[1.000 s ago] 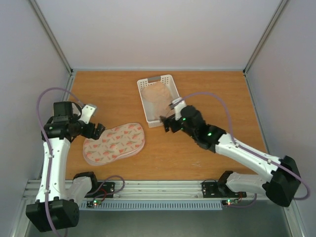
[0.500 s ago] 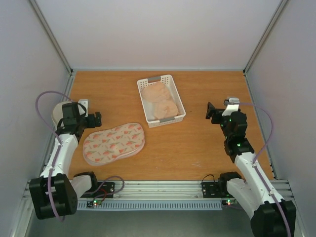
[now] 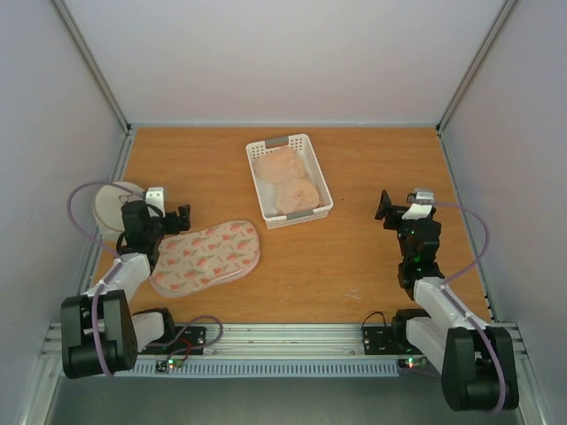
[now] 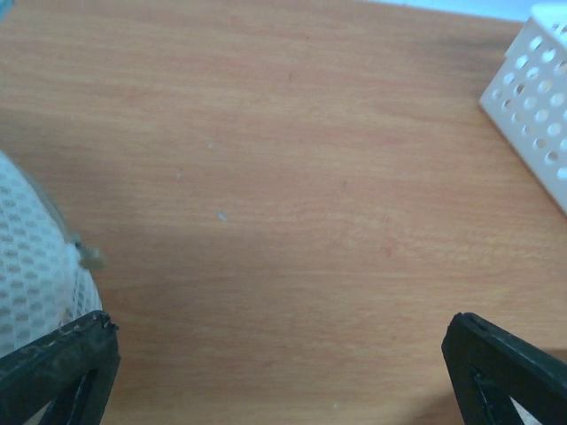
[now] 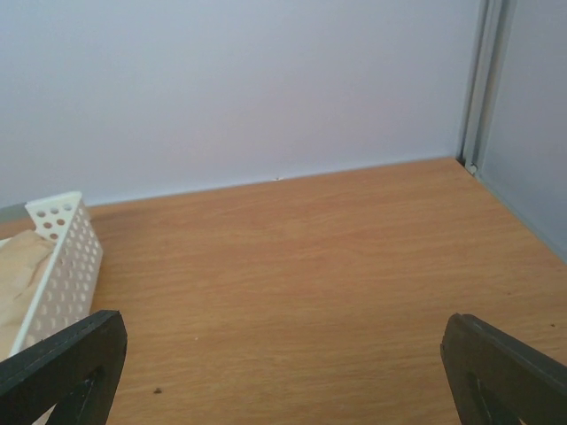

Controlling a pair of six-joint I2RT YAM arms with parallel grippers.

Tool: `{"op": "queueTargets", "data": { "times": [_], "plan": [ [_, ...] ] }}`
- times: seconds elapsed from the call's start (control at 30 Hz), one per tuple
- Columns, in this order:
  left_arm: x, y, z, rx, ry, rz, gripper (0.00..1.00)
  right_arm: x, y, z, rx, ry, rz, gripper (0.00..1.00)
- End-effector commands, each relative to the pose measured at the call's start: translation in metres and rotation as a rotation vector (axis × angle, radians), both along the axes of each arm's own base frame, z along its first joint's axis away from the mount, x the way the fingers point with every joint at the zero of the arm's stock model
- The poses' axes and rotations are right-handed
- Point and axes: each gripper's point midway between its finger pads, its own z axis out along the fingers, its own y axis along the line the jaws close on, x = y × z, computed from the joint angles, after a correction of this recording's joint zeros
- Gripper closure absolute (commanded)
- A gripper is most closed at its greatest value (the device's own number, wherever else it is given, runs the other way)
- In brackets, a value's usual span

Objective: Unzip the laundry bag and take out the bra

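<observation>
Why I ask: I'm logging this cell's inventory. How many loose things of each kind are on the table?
Laundry bag: 1
Bra, lying in the basket: 1
White perforated basket: 1
Patterned cream cloth item: 1
Total: 4

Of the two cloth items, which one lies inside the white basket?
The plain peach-beige bra fills the white basket; the patterned cream cloth item lies flat on the table.
</observation>
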Motion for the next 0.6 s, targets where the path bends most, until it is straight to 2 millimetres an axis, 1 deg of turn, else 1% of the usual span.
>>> {"op": "queueTargets", "data": {
  "times": [0.0, 0.07, 0.13, 0.23, 0.47, 0.57],
  "plan": [
    [0.019, -0.002, 0.044, -0.012, -0.208, -0.013, 0.01, 0.003, -0.006, 0.018, -0.028, -0.105, -0.010, 0.01],
    [0.018, 0.003, 0.044, -0.010, -0.225, 0.017, 0.01, 0.002, -0.005, 0.015, -0.024, -0.119, 0.000, 0.01],
    [0.017, 0.005, 0.040, -0.010, -0.228, 0.036, 0.01, 0.000, 0.001, 0.013, -0.028, -0.139, 0.040, 0.02],
    [0.015, 0.002, 0.031, -0.007, -0.223, 0.012, 0.01, 0.000, 0.003, 0.012, -0.029, -0.156, 0.063, 0.02],
    [0.013, 0.009, 0.033, 0.015, -0.245, 0.057, 0.01, 0.004, -0.003, -0.002, -0.012, -0.121, 0.049, 0.02],
    [0.013, 0.004, 0.034, 0.004, -0.245, 0.031, 0.01, 0.005, -0.003, -0.006, -0.007, -0.110, 0.054, 0.01]
  ]
}}
